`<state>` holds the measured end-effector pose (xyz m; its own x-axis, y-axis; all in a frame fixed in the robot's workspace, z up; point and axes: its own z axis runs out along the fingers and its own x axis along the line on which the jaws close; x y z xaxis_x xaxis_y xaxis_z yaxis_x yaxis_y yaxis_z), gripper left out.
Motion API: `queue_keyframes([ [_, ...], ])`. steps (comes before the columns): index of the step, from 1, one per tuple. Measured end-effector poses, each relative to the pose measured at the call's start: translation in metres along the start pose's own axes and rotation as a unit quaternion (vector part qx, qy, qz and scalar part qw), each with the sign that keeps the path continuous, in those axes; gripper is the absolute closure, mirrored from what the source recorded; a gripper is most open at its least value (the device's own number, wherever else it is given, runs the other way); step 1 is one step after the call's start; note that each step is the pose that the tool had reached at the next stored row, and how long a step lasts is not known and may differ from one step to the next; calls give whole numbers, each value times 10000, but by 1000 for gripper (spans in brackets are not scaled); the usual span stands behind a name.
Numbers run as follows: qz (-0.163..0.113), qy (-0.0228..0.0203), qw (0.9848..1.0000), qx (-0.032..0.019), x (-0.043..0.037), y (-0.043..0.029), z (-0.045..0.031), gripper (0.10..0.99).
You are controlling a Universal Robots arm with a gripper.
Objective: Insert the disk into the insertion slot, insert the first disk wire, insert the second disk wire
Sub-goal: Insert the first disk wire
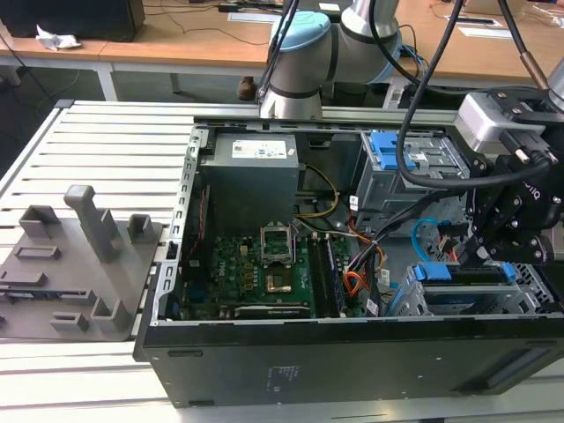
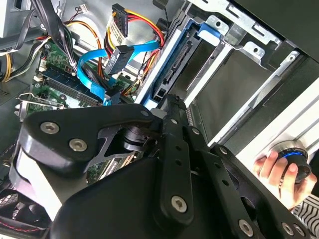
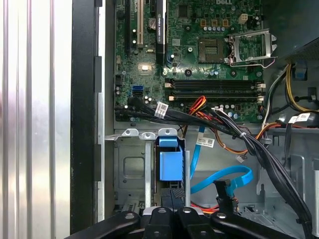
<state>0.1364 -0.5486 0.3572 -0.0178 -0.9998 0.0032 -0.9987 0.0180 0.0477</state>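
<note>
The disk [image 1: 467, 274] in its blue carrier lies inside the insertion slot [image 1: 529, 291], the light-grey cage at the case's front corner on the exterior view's right. My gripper [image 1: 483, 257] hangs right over the disk's near end, shut, with nothing seen between its tips. In the first wrist view the gripper [image 3: 174, 195] sits just behind the carrier's blue tab [image 3: 169, 164]. In the second wrist view it [image 2: 169, 99] meets the disk's connector edge [image 2: 174, 67]. The second disk wire [image 3: 224, 177], light blue and looped, lies loose beside the cage, its dark plug [image 3: 222, 191] unplugged. The wire also shows [image 2: 94, 64] beside the motherboard.
A bundle of black cables [image 3: 259, 149] and red, yellow and orange wires [image 3: 199, 105] cross above the cage. The taller cage with the blue latch [image 1: 392, 150] stands behind. A grey fixture plate [image 1: 70, 264] lies at the exterior view's left. A person's hand [image 2: 271, 169] holds a knob outside the case.
</note>
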Motion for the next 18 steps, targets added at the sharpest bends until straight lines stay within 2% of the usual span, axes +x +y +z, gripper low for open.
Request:
queue_keyframes([
  [7, 0, 0, 10000, 0, 0, 0, 3, 973],
  [10, 0, 0, 10000, 0, 0, 0, 4, 792],
  [11, 0, 0, 10000, 0, 0, 0, 4, 792],
  [12, 0, 0, 10000, 0, 0, 0, 5, 663],
  [14, 0, 0, 10000, 0, 0, 0, 6, 663],
  [15, -1, -2, 10000, 0, -1, -26, 6, 663],
  [17, 0, 0, 10000, 0, -5, -137, -1, 663],
  [18, -1, 0, 10000, 0, -6, -155, -2, 663],
])
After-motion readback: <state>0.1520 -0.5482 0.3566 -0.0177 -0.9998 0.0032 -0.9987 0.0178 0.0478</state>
